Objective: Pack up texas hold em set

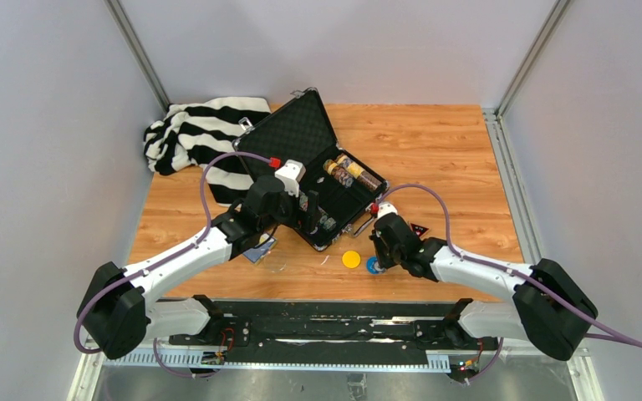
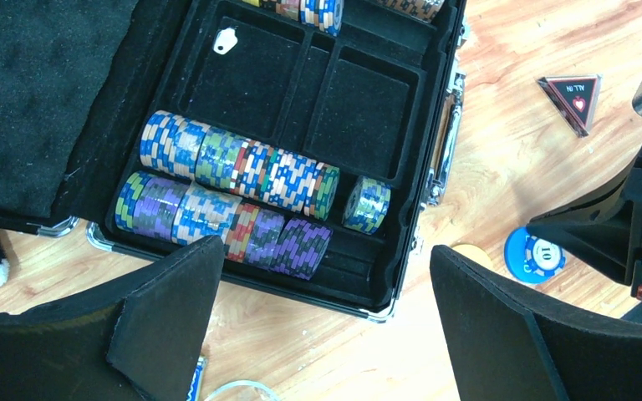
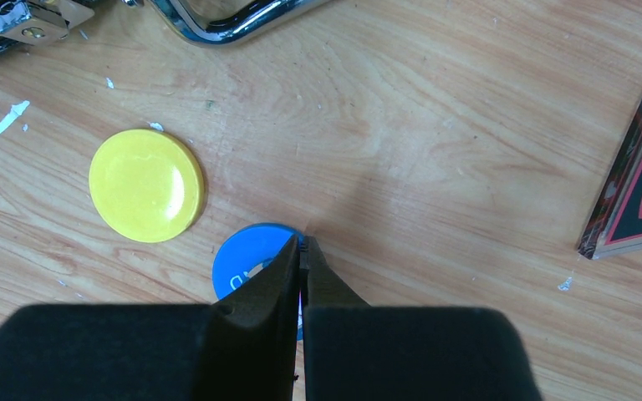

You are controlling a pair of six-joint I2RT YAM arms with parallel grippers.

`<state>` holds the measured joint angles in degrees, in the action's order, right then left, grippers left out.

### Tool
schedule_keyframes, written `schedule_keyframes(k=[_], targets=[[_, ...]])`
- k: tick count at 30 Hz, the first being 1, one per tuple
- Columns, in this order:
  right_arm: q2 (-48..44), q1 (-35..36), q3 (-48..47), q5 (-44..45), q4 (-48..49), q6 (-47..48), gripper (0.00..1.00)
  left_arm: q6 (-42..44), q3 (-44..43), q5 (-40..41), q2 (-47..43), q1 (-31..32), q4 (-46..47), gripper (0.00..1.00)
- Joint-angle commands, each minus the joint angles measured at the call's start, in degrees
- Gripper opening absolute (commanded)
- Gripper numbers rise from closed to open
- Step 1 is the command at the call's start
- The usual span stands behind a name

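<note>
Case [image 1: 292, 134] open. My left gripper [image 2: 326, 267] hovers above it, spread wide. My right gripper [image 3: 303, 246], pinched together, sits at blue disc [image 3: 244, 261].

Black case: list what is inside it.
Two chip rows, a short chip stack, a white tag, bare compartments, more chips at the far end. A left gripper finger hides part of the case's near edge.

Robot lab cell: grey panels [image 1: 42, 125], aluminium rails [image 1: 138, 52].
</note>
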<state>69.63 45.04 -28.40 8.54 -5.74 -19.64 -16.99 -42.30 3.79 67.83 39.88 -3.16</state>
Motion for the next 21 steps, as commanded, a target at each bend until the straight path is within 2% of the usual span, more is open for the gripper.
schedule_keyframes(k=[1, 21], targets=[[-0.97, 1.71, 1.5, -0.01, -0.23, -0.75, 0.01, -0.19, 0.47, -1.01, -0.71, -0.16, 1.13, 0.98], [-3.95, 2.08, 3.27, -0.01, -1.35, -1.94, 0.01, -0.5, 1.24, -1.36, -1.63, -0.22, 1.4, 0.98]])
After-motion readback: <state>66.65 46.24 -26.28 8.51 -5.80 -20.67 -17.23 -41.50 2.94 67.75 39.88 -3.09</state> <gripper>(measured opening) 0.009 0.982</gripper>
